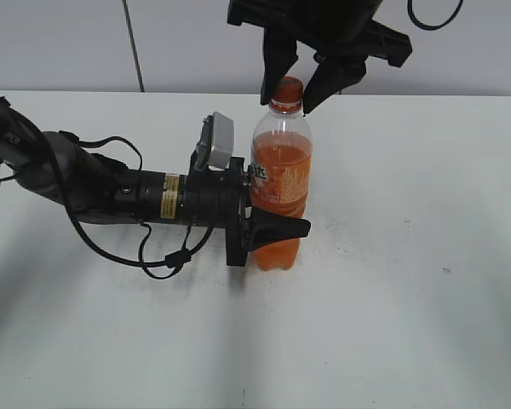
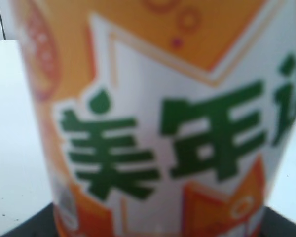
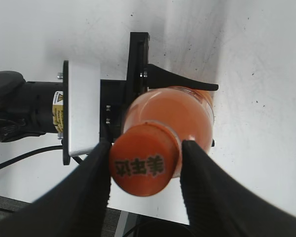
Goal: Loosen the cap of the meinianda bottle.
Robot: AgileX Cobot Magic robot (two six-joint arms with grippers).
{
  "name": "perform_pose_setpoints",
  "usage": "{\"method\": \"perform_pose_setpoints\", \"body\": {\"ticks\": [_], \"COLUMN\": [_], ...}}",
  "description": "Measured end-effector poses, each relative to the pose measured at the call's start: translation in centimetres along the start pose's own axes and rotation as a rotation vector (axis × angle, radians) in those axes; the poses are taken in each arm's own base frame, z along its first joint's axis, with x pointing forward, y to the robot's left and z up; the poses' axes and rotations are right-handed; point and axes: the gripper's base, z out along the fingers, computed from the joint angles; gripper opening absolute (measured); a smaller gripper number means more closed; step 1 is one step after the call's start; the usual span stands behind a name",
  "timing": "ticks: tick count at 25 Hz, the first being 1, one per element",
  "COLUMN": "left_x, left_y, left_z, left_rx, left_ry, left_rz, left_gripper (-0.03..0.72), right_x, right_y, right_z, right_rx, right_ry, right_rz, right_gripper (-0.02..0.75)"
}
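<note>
From the exterior view you've got the bottle [image 1: 280, 192] standing upright on the table [image 1: 409, 298], your left gripper [image 1: 268, 232] clamped around its lower body from the left. Above it, your right gripper [image 1: 293, 100] straddles the cap [image 1: 288, 90], one finger each side. On the left wrist view the bottle's label [image 2: 163, 128] fills the frame, blurred. On the right wrist view the cap [image 3: 143, 165] sits between your fingers [image 3: 96, 173], both touching its rim, gripping it.
</note>
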Motion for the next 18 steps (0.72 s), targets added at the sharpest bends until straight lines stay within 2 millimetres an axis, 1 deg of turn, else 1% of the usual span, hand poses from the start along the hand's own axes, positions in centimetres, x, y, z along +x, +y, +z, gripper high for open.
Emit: {"method": "perform_pose_setpoints", "body": {"ticks": [10,18], "left_x": [-0.01,-0.01], "left_y": [0.01,0.02], "left_z": [0.00,0.00], "left_rx": [-0.001,-0.002], "left_ry": [-0.001,-0.001], "left_rz": [-0.001,-0.001], "left_gripper": [0.391,0.391], "right_x": [-0.05,-0.08], "right_y": [0.02,0.05], "right_z": [0.00,0.00], "right_rx": [-0.003,-0.005], "right_ry": [-0.005,-0.008], "right_rz": [0.000,-0.001], "right_gripper": [0.343,0.358]}}
